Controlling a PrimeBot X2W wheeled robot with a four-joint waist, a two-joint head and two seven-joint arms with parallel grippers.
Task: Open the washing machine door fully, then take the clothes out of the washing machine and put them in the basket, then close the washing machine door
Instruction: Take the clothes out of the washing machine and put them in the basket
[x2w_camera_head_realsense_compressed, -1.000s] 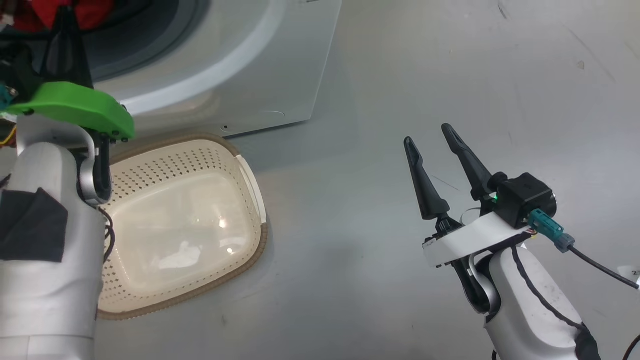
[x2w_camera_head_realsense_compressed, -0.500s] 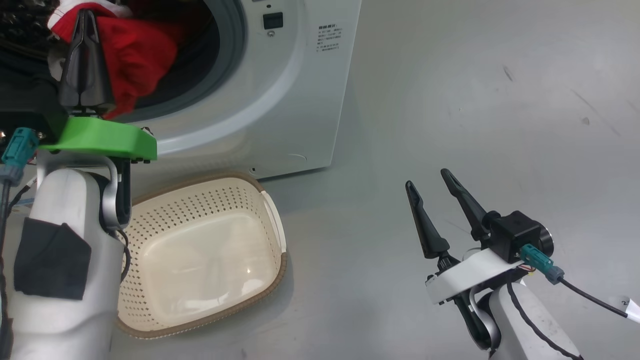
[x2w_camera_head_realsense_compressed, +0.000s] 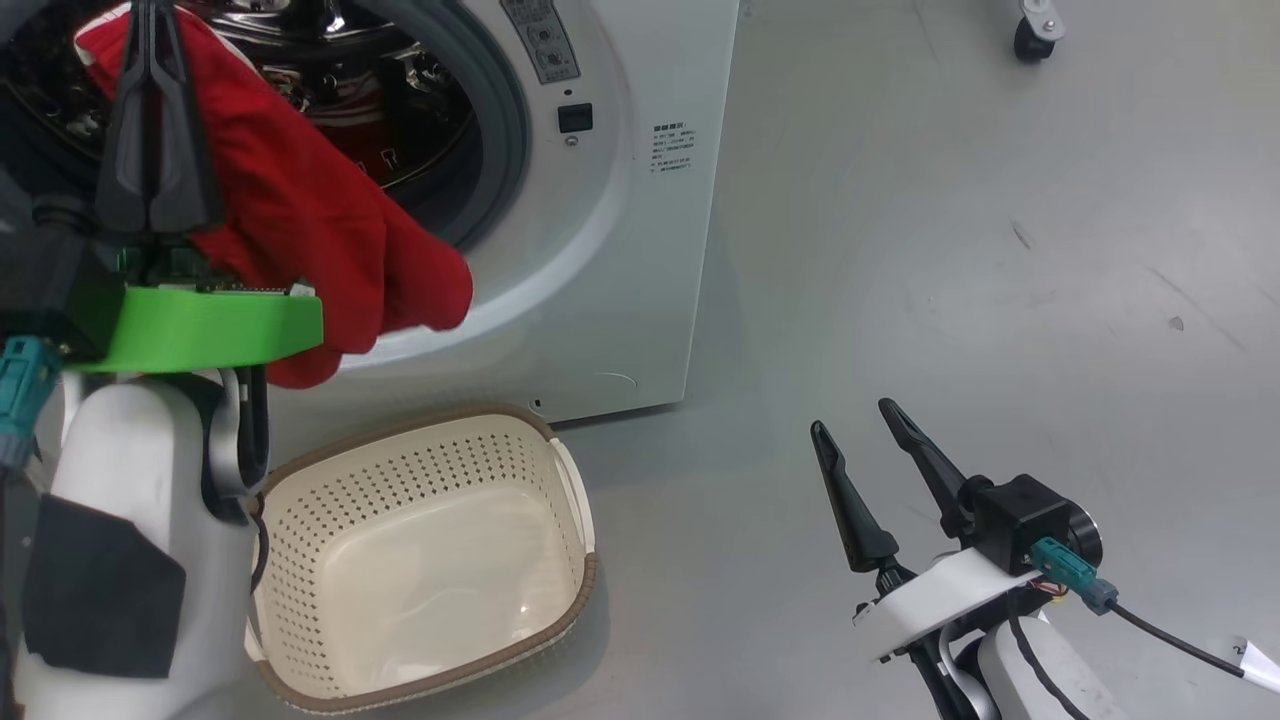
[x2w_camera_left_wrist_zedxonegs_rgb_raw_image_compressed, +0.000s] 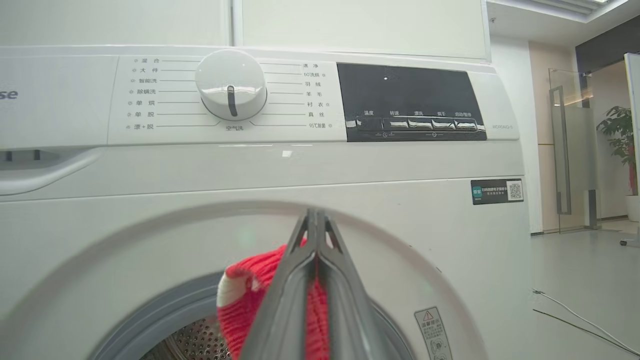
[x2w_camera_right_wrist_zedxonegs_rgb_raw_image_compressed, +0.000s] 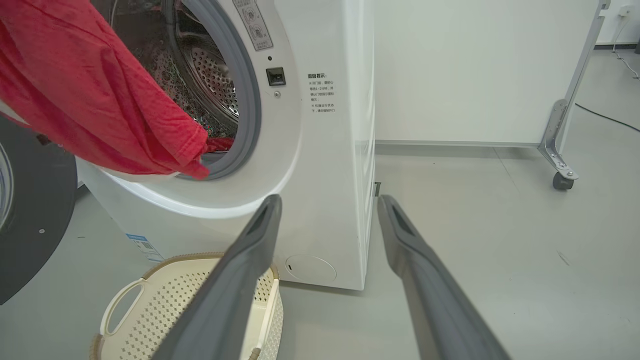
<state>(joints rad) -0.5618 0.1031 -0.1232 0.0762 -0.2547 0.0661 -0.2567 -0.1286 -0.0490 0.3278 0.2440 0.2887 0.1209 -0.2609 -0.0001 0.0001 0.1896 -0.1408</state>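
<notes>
Your left gripper (x2w_camera_head_realsense_compressed: 152, 30) has its two fingers pressed flat together on the clothes (x2w_camera_head_realsense_compressed: 310, 240), pinching a red garment at the mouth of the washing machine (x2w_camera_head_realsense_compressed: 620, 230). In the head view the cloth hangs from the fingers, out across the lower lip of the opening and past the green wrist mount (x2w_camera_head_realsense_compressed: 200, 330). Its lowest fold shows just above the far rim of the basket (x2w_camera_head_realsense_compressed: 420, 425). The basket stands on the grey floor (x2w_camera_head_realsense_compressed: 950, 250), just before the machine's front bottom edge.

The left wrist view gives you the control panel: a white dial (x2w_camera_left_wrist_zedxonegs_rgb_raw_image_compressed: 230, 85), a dark display (x2w_camera_left_wrist_zedxonegs_rgb_raw_image_compressed: 410, 100), and a white-edged fold of the red cloth beside the closed fingers.

The right wrist view adds the washing machine door (x2w_camera_right_wrist_zedxonegs_rgb_raw_image_compressed: 30, 220), swung open at the machine's left. It also shows the perforated drum (x2w_camera_right_wrist_zedxonegs_rgb_raw_image_compressed: 210, 75) behind the grey gasket (x2w_camera_right_wrist_zedxonegs_rgb_raw_image_compressed: 247, 100), with a scrap of red on the gasket's lower lip.

Your right gripper (x2w_camera_head_realsense_compressed: 852, 417) is spread and holds nothing. It is over the floor, well to the right of the basket.
</notes>
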